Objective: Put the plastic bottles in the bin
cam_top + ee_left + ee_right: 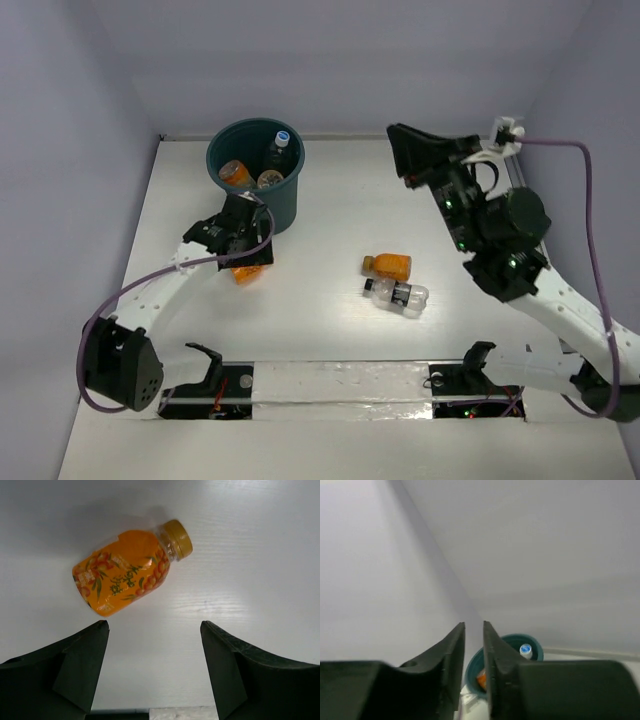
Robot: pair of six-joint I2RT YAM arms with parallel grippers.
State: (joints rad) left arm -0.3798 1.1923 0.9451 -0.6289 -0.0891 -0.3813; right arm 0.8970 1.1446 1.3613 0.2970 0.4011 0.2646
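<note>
Held left gripper (155, 627) wide open and empty, orange bottle (125, 575) lying just beyond its fingertips (97, 630), bin (285, 205) close beside. Held right gripper (474, 630) raised, jaws all but closed on nothing, bin with bottles (238, 172) far ahead.

A round dark teal plastic bin (288, 205) stands upright near the table's far left corner, holding a small orange plastic bottle (236, 173) and a clear blue-capped bottle (281, 141). Just toward the near edge from it, a yellow-capped orange bottle with a fruit-printed label (125, 575) lies on its side. Mid-table lie another orange bottle (389, 265) and, just beside it, a clear dark-banded bottle (398, 294).
</note>
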